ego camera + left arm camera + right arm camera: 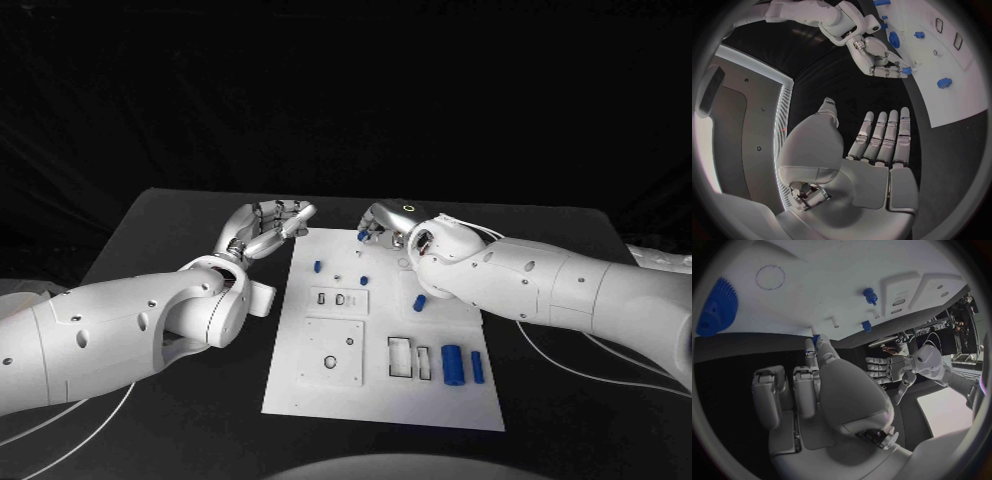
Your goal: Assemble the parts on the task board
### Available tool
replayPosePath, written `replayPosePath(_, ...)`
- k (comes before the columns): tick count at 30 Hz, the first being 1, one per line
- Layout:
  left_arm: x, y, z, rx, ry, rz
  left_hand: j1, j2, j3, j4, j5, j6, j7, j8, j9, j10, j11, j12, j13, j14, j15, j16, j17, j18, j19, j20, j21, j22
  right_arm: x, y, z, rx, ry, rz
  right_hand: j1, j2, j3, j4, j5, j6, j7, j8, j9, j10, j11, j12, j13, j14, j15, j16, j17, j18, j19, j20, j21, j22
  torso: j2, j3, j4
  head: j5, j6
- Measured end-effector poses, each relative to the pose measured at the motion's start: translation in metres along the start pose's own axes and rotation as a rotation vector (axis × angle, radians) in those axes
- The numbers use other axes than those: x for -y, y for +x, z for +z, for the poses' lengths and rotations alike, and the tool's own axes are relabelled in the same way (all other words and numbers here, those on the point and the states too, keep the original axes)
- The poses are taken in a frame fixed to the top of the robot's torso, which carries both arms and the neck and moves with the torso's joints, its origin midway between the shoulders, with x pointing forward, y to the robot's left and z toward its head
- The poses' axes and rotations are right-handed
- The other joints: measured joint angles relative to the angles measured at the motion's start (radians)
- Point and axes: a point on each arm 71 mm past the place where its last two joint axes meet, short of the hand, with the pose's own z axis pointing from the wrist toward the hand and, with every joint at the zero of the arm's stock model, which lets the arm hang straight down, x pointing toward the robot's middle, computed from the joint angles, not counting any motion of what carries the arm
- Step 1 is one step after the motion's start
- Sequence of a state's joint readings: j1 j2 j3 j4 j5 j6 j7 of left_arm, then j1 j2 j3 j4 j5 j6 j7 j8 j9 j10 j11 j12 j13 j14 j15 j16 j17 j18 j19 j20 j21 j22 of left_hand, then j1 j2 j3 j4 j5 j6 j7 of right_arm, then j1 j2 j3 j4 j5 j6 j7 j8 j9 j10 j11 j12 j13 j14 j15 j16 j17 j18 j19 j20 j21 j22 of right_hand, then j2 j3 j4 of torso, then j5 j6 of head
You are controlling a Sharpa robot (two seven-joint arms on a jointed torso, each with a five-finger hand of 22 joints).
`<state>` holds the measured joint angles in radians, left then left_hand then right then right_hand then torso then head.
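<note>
Fingers of the right hand (387, 225) pinch a small blue part (906, 71) at the task board's (433, 405) far edge; the left hand (267, 228) is spread, holding nothing, beside the board.

Both arms (130, 325) are made of thick, smooth white shells with rounded joints, and small dark screw holes are spread over the covers. The left hand (267, 228) and the right hand (387, 222) are silver metal with segmented fingers. The right hand carries a small lit ring on its back. Thin white cables (584, 350) hang below the arms.
</note>
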<state>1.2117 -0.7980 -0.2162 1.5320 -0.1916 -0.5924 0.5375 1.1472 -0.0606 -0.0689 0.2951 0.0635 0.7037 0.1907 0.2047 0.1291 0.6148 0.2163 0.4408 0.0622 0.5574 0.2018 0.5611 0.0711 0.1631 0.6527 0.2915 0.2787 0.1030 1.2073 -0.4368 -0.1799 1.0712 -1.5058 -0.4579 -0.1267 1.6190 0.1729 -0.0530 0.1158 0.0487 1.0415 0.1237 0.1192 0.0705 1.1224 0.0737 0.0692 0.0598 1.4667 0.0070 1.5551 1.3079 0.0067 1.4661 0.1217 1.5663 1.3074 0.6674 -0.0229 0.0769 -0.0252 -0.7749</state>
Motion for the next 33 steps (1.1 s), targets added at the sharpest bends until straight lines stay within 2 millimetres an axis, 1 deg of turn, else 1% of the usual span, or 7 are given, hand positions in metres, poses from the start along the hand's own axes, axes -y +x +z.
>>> replayPosePath(6,0.0001,-0.0003,0.0,0.001,0.0,0.001,0.0,0.0,0.0,0.0,0.0,0.0,0.0,0.0,0.001,0.0,0.0,0.0,0.0,0.0,0.0,0.0,0.0,0.0,0.0,0.0,0.0,-0.001,0.0013,0.0015,0.002,-0.019,0.015,-0.015,0.0,0.0,0.008,0.003,0.0,0.0,0.0,-0.005,0.0,-0.007,0.007,-0.004,0.0,0.0,0.0,0.0,0.0,0.0,0.0,0.0,0.0,0.0,0.0,0.0,0.0005,-0.001,-0.002)
replayPosePath(19,0.0003,-0.0005,0.0001,0.003,0.002,0.003,0.004,0.004,0.0,0.0,0.0,0.0,0.0,0.0,0.001,0.0,0.0,0.0,0.0,0.0,0.0,0.0,0.0,0.0,-0.004,-0.004,0.0,-0.001,-0.0016,0.0028,0.0044,-0.036,0.031,-0.048,-0.001,-0.001,0.012,0.001,0.0,-0.002,-0.002,-0.011,0.0,-0.007,0.007,-0.004,0.0,-0.004,0.004,0.0,0.0,0.0,0.0,0.0,0.0,0.001,-0.001,-0.0007,0.0,-0.002,-0.002)
replayPosePath(22,0.0004,-0.0006,0.0001,0.004,0.002,0.003,0.004,0.004,0.0,0.0,0.0,0.0,0.0,0.0,0.001,0.0,0.0,0.0,0.0,0.0,0.0,0.0,0.0,0.0,-0.004,-0.004,0.0,-0.001,-0.0018,0.003,0.0049,-0.038,0.033,-0.052,-0.001,-0.001,0.012,0.002,0.0,-0.002,-0.002,-0.011,0.0,-0.013,0.012,-0.004,0.0,-0.002,0.005,0.0,0.0,0.0,0.0,0.0,0.0,0.001,-0.001,-0.0007,0.0,-0.003,-0.003)
replayPosePath(27,0.0006,-0.0005,0.0003,0.004,0.002,0.003,0.004,0.004,0.0,0.0,0.0,0.0,0.0,0.0,0.001,0.0,0.0,0.0,0.0,0.0,0.0,0.0,0.0,0.0,-0.004,-0.004,0.0,-0.001,-0.0022,0.0036,0.0061,-0.042,0.035,-0.057,0.005,-0.006,0.021,0.01,-0.001,-0.008,0.0,-0.011,0.0,-0.028,0.013,-0.004,0.0,0.0,0.007,0.0,0.0,0.0,0.0,0.0,0.0,0.001,-0.001,-0.0013,0.0,-0.004,-0.003)
replayPosePath(29,0.0007,-0.0003,0.0004,0.004,0.003,0.003,0.004,0.004,0.0,0.0,0.0,0.0,0.0,0.001,0.001,0.0,0.0,0.0,0.0,0.0,0.0,0.0,0.0,0.0,-0.004,-0.004,0.0,-0.001,-0.0021,0.0041,0.0064,-0.046,0.035,-0.059,0.004,-0.006,0.023,0.013,-0.001,-0.016,-0.005,-0.023,0.0,-0.046,0.012,-0.008,0.0,0.0,0.007,0.0,0.0,0.0,0.0,0.0,0.0,0.001,-0.001,-0.0012,0.0,-0.004,-0.003)
replayPosePath(31,0.0009,-0.0004,0.0005,0.004,0.003,0.003,0.004,0.004,0.0,0.0,0.0,0.0,0.0,0.004,0.001,0.0,0.0,0.0,0.0,0.0,0.0,0.0,0.0,0.0,-0.004,-0.004,-0.004,-0.002,-0.0019,0.0049,0.0065,-0.052,0.037,-0.061,0.004,-0.007,0.024,0.02,-0.001,-0.036,-0.005,-0.037,0.0,-0.074,0.01,-0.008,0.0,0.0,0.007,0.0,0.0,0.0,0.0,0.0,0.0,0.001,-0.001,-0.0012,0.0002,-0.004,-0.004)
replayPosePath(33,0.0012,-0.0005,0.0006,0.004,0.004,0.003,0.004,0.004,0.0,0.0,0.0,0.0,0.0,0.004,0.001,0.0,0.0,0.0,0.0,0.0,0.0,0.0,0.0,0.0,-0.004,-0.004,-0.004,-0.002,-0.0015,0.0055,0.0067,-0.059,0.039,-0.063,-0.001,-0.02,0.025,0.026,0.0,-0.062,-0.004,-0.051,0.0,-0.104,0.008,-0.008,0.0,0.0,0.007,0.0,0.0,0.0,0.0,0.0,0.0,0.001,0.0,-0.0016,0.0003,-0.004,-0.005)
